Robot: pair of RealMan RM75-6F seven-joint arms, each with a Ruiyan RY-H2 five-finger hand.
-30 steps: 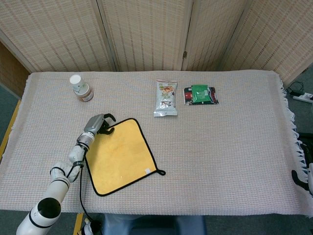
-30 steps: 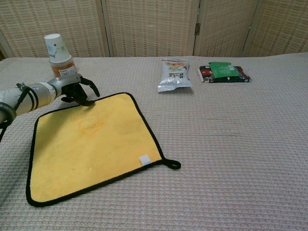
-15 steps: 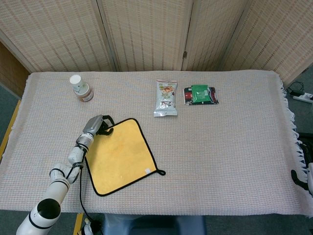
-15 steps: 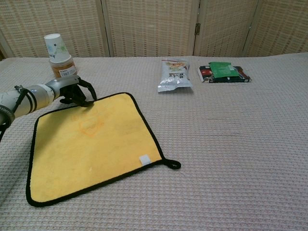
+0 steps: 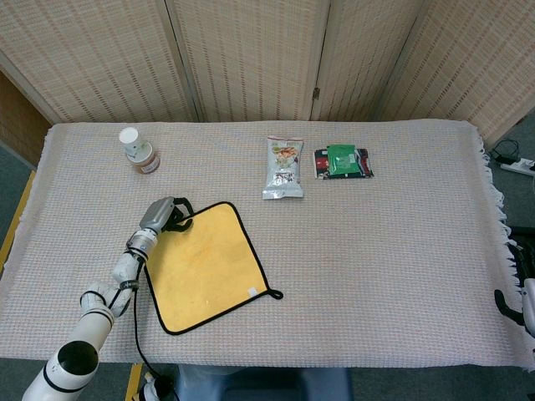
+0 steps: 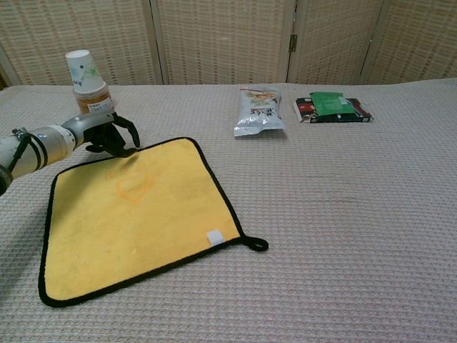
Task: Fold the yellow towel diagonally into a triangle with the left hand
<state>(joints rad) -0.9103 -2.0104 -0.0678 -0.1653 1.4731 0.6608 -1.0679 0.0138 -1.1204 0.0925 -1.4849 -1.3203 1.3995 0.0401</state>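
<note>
The yellow towel (image 5: 205, 266) with black trim lies flat and unfolded on the table's near left; its hanging loop (image 6: 255, 244) points right. My left hand (image 5: 167, 213) hovers at the towel's far left edge, fingers apart and curved down, their tips touching or just above the black trim. In the chest view the same left hand (image 6: 107, 132) stands at the towel (image 6: 136, 214) border, holding nothing that I can make out. A dark part of my right hand (image 5: 512, 305) shows at the table's far right edge, too cropped to read.
A paper cup stacked on a brown jar (image 5: 138, 150) stands just behind the left hand, close to it in the chest view (image 6: 87, 78). A snack bag (image 5: 284, 167) and a green packet (image 5: 343, 161) lie at the back middle.
My left hand has slid a little to the left along the towel's far edge. The towel has not moved.
</note>
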